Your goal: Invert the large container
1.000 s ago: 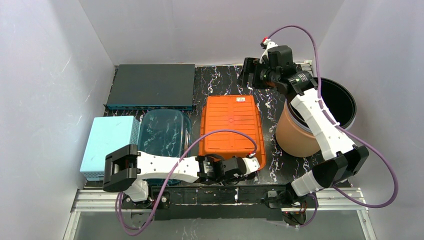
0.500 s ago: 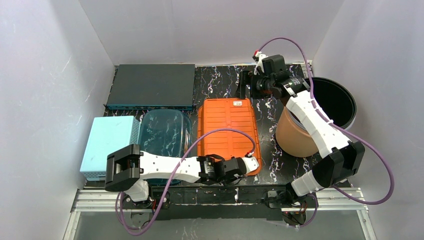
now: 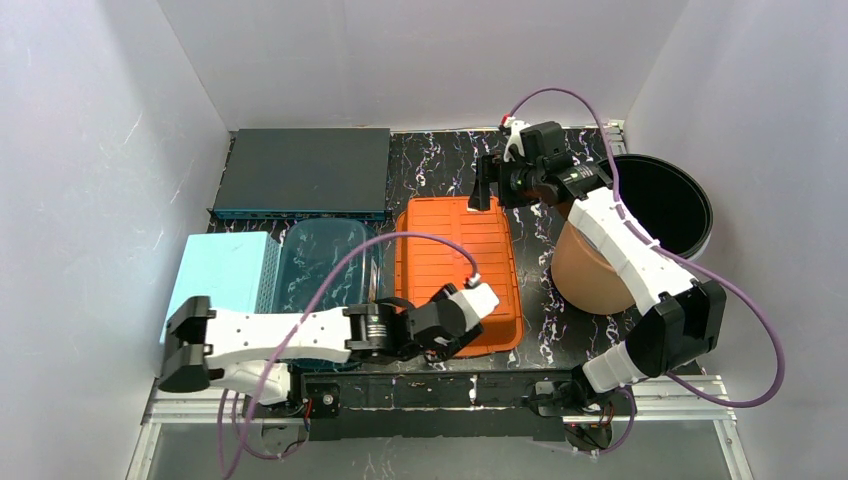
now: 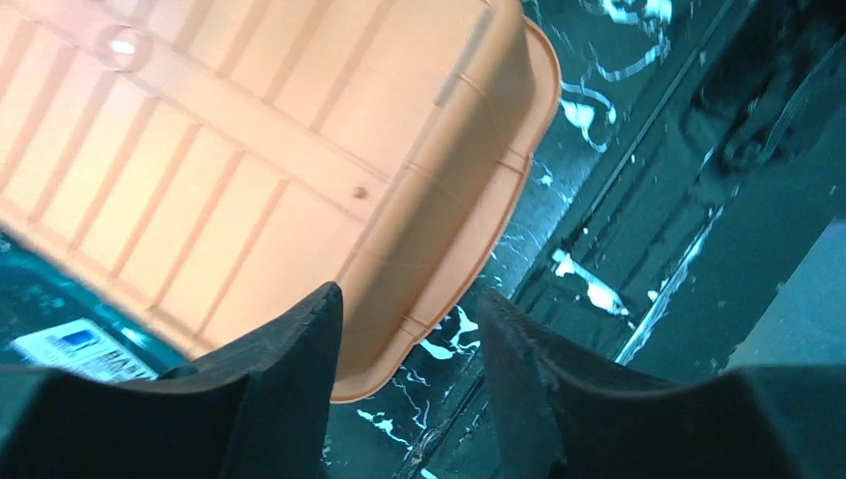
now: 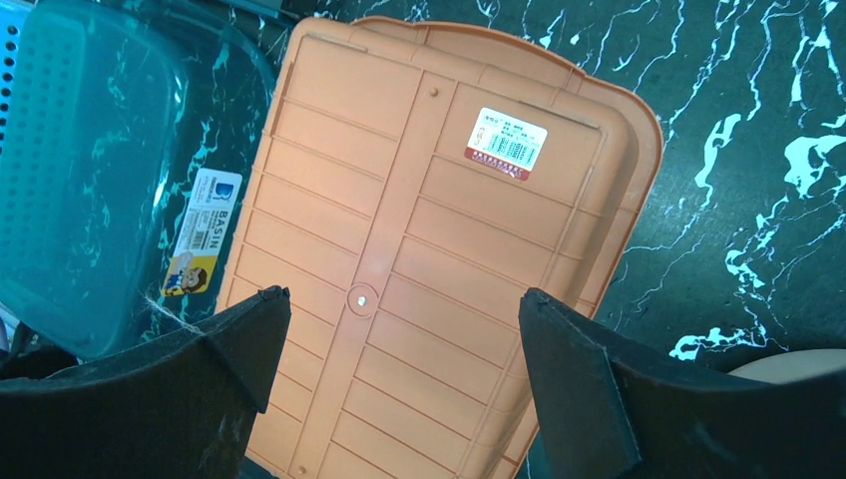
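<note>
Now the orange tub (image 3: 455, 265) lies bottom up, ahead of your parted, empty left claw (image 4: 411, 299) and under your wide right claw (image 5: 404, 296). Flip looks done; back both away.

Large orange container (image 3: 455, 265), upside down, ribbed base facing up

Teal tub (image 3: 325, 262) crowds the orange container (image 3: 455, 265); bare table (image 3: 537, 300) separates it from bucket (image 3: 590, 275).
</note>
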Controlling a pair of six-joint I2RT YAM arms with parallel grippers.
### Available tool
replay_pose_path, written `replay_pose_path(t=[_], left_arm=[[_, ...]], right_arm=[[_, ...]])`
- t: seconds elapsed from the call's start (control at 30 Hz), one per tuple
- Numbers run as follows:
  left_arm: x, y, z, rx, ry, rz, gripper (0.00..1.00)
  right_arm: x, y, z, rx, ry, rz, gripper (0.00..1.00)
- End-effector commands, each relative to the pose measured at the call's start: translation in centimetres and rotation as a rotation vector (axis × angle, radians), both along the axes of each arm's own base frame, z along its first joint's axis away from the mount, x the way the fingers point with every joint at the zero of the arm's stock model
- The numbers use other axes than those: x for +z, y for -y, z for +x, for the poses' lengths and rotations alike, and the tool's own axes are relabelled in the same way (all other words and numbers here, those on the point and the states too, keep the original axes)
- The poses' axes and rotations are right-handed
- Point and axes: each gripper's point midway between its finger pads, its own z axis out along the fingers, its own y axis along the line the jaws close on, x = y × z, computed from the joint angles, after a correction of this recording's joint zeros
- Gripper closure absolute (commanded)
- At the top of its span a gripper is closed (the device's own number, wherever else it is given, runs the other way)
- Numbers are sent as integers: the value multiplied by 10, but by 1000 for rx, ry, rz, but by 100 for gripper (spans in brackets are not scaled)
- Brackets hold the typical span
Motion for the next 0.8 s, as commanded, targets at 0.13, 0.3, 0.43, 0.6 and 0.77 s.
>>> replay_pose_path(t=[0.13, 0.3, 0.43, 0.6, 0.77], left_arm=[[81, -51, 37, 213, 192, -137, 34], [93, -90, 56, 344, 193, -127, 31], [105, -124, 75, 475, 129, -190, 30], [120, -171, 95, 674, 114, -249, 25], [121, -209, 104, 836, 85, -231, 18]], right_arm=[[8, -7, 0, 74, 136, 24, 8], [-5, -31, -24, 229, 222, 3, 8], [-18, -62, -56, 439, 312, -64, 9], [-38, -88, -106, 754, 427, -116, 7], [-41, -106, -159, 1075, 551, -79, 5]])
